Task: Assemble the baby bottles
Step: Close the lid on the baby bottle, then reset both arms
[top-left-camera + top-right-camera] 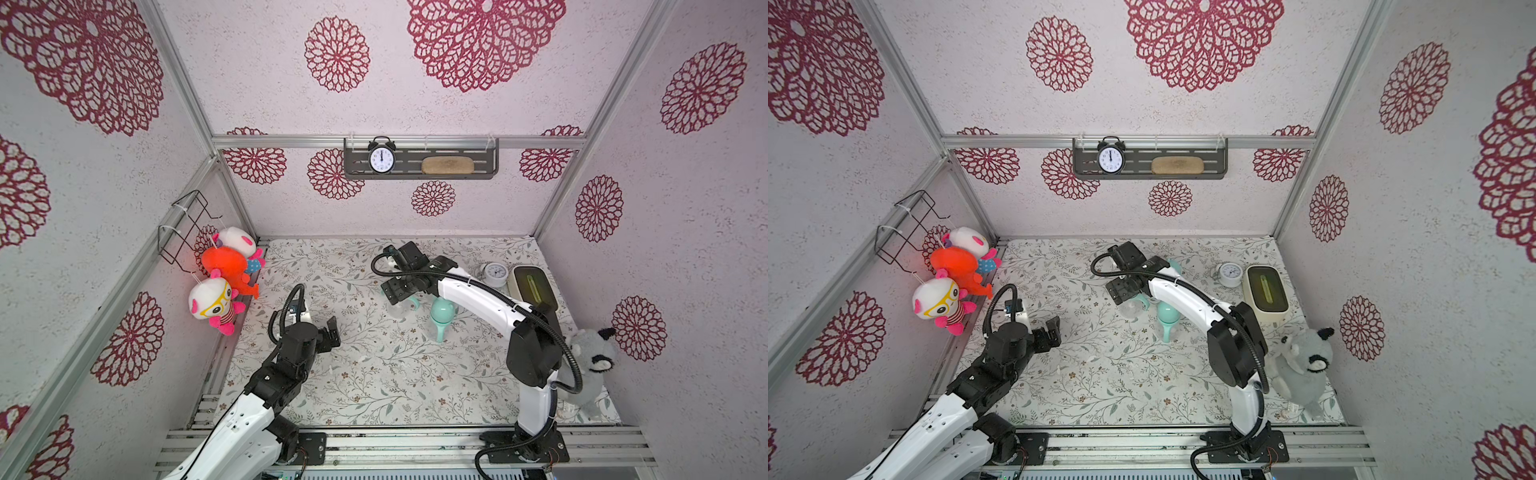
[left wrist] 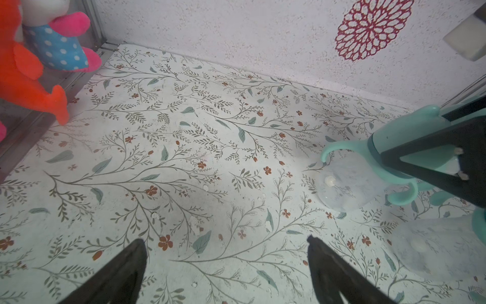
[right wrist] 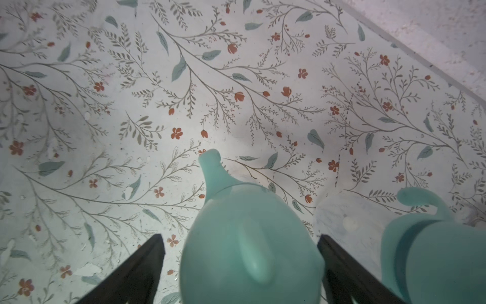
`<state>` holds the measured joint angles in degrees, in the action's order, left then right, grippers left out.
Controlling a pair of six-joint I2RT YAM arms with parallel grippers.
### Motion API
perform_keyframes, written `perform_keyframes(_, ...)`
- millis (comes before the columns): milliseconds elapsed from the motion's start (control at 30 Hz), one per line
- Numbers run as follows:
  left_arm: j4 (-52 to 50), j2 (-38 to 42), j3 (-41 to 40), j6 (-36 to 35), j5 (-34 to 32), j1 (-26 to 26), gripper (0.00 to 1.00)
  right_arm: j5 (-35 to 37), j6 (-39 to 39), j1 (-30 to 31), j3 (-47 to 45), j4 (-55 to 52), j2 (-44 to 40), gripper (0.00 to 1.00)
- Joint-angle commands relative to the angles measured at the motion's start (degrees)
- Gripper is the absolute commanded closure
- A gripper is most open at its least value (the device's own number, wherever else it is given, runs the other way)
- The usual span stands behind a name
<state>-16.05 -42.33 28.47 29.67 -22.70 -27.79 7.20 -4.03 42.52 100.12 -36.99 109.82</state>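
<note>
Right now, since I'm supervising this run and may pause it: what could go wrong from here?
1. The right tool stands open close around the mint cap; pulling away askew could snag the cap and tip it over.
2. A neighbouring bottle sits just beside it; a sideways swing of the tool may knock that one.

**Soft, even light**

Both top views are bright and sharp, walls point(image 1: 83, 208) bowing at the edges. Faint shadows fall on the mat point(image 1: 374, 374). In the right wrist view the near cap point(image 3: 249, 250) is blurred.
</note>
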Motion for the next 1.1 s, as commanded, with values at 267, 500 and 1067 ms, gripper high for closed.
perform_keyframes(267, -0.5, -9.9, 12.6, -8.4, -2.2, 1.5, 0.03, 4.2, 1.3, -1.2, -12.2, 7.1, -20.5, 0.01)
perform_keyframes(500, 3.8, -16.1, 17.1, -12.0, -2.0, 8.3, 0.03, 9.1, 1.6, -7.4, -28.0, 15.2, -36.2, 0.01)
perform_keyframes(1067, 33.9, -34.7, 6.2, -25.5, 9.4, 26.4, 0.02, 17.7, 0.1, -28.3, -59.3, 31.3, -59.5, 0.01)
